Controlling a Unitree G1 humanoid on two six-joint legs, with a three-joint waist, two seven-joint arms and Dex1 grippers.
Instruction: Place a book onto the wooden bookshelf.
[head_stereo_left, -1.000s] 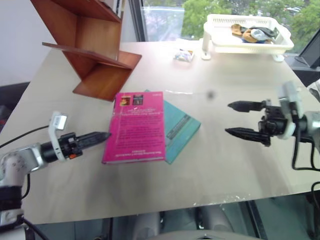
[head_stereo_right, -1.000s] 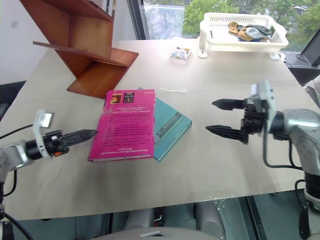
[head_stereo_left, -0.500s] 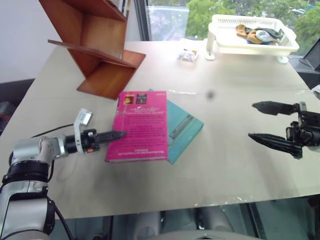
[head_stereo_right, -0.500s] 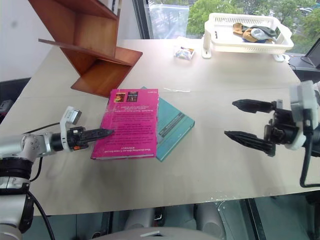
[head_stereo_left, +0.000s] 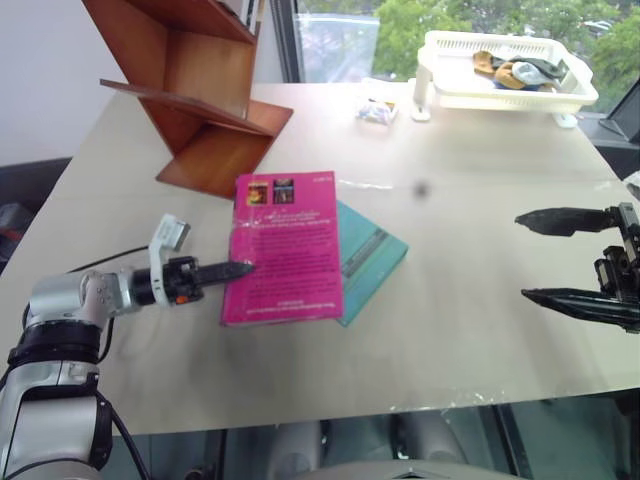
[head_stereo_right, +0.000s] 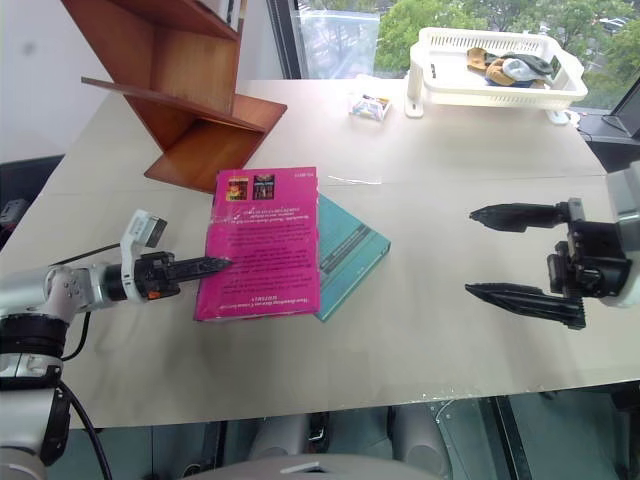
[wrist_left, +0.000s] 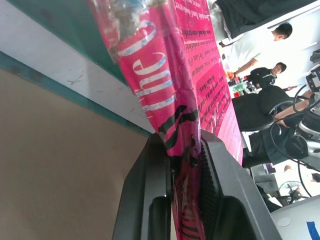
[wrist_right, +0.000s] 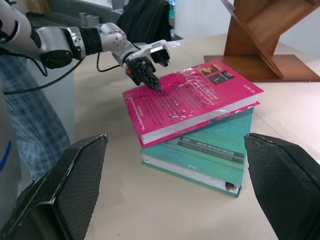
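Note:
The magenta-pink book (head_stereo_left: 285, 245) lies flat in the middle of the table, on top of a teal book (head_stereo_left: 375, 255). My left gripper (head_stereo_left: 245, 268) reaches in level from the left and is shut on the pink book's left edge. In the left wrist view its two black fingers (wrist_left: 150, 200) clamp the pink cover (wrist_left: 200, 60). The wooden bookshelf (head_stereo_left: 190, 90), reddish-brown with slanted boards, stands at the back left, just behind the books. My right gripper (head_stereo_left: 523, 256) hovers open near the table's right edge, with nothing between its fingers.
A white plastic tray (head_stereo_left: 440, 85) with cloth items stands at the back right. A small packet (head_stereo_left: 374, 110) lies beside it. Bare beige tabletop (head_stereo_left: 460, 200) spreads between the books and my right gripper. Seated people (wrist_left: 260, 45) show in the left wrist view's background.
My left gripper slid right to the pink book's edge and shut on it; the book turned slightly. My right gripper drew back to the right, staying open.

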